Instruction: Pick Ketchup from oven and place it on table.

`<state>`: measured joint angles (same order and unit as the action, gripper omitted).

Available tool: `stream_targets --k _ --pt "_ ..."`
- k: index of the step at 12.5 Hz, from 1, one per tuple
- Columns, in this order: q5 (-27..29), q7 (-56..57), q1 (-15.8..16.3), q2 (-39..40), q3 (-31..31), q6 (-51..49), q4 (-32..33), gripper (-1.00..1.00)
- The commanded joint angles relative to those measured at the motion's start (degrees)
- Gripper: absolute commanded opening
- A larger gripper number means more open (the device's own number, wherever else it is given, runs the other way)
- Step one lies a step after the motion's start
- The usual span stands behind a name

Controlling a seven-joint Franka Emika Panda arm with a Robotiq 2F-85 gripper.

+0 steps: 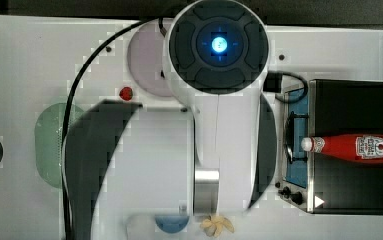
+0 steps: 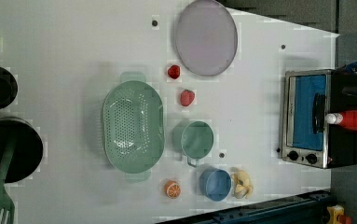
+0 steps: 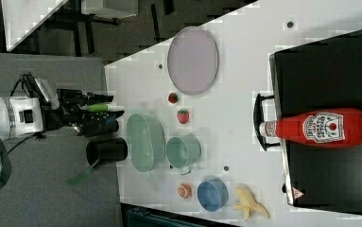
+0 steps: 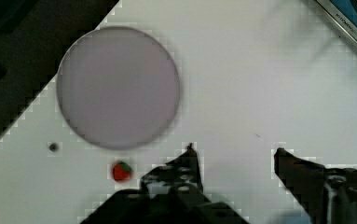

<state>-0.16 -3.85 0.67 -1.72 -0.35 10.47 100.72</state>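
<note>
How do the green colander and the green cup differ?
Shape: the green colander is a long oval with a handle tab at each end; the green cup is round with one small wire-like handle. Surface: the colander's floor is dotted with holes, while no holes show in the cup. Size: the colander is clearly larger. Both are the same pale green, sit open side up and lie side by side on the table.

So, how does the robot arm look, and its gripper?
The arm has smooth white rounded shells, a silver metal band and a dark grey round cap with a glowing blue light. A black cable runs beside it. The gripper is black, with two pointed fingers.
</note>
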Motion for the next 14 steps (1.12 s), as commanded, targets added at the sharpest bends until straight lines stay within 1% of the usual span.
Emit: stream_targets --k 1,3,5,7,9,14 --pt "-0.2 1.4 -1.8 -21.1 -1.0 -12.6 11.6 0.58" --pt "-0.2 1.4 -1.8 -21.1 -1.2 -12.6 11.6 1.00" --pt "-0.3 1.4 -2.2 -21.0 -2.4 -12.6 11.6 1.00" --pt "-0.3 1.4 -2.7 -20.5 -5.2 -12.5 11.6 1.00" --pt "-0.3 1.4 -3.4 -19.3 -9.2 -11.9 11.6 1.00" --pt "-0.3 1.4 -3.9 -13.6 -20.7 -3.7 11.5 1.00"
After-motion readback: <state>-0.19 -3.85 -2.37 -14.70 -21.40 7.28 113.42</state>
